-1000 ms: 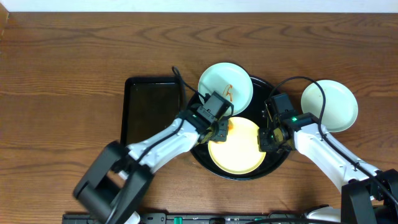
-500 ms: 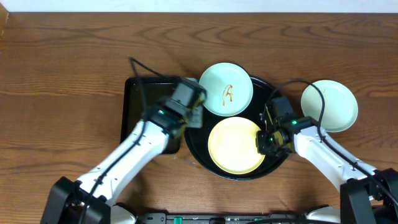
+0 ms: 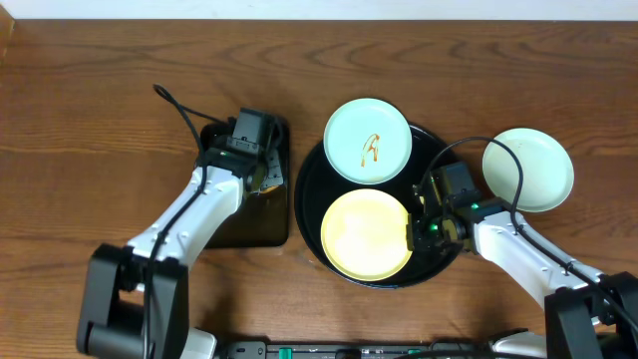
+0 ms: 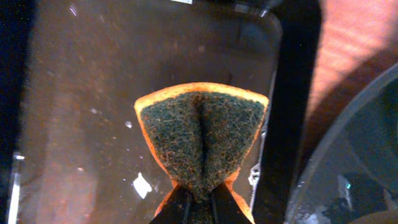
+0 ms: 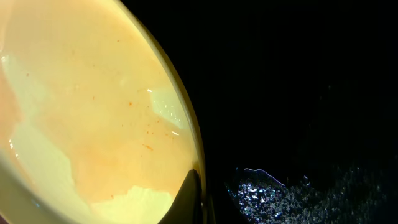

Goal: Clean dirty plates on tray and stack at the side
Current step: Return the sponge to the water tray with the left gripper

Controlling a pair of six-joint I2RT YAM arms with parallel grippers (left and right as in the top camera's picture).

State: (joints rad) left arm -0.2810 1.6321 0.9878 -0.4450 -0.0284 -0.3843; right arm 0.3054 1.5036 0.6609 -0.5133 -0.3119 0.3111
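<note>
Left gripper (image 3: 254, 172): having left the yellow plate it was over a second ago, it is now hanging over the rectangular black tray (image 3: 271, 214) at centre-left, jaws narrow and clamping the sponge (image 4: 202, 140).
Sponge: orange body, green scouring face creased down the middle; it is sitting over the wet tray floor, contact not clear.
Round black tray (image 3: 309, 189): is lying at frame centre, carrying two plates.
Sauced mint plate (image 3: 368, 141): is sitting at the tray's upper edge, still showing an orange-brown squiggle; unwiped.
Yellow plate (image 3: 366, 233): is lying in the tray's lower half, now uncovered. The smear is looking gone from overhead; the right wrist view is showing a faint orange film and specks.
Right gripper (image 3: 424, 227): is pinching the yellow plate's right rim, jaws narrow.
Clean mint plate (image 3: 528, 170): is resting on the table at the right, off the tray.
Judgement: wiping of the yellow plate is likely over; moving it to the side stack is coming due.
</note>
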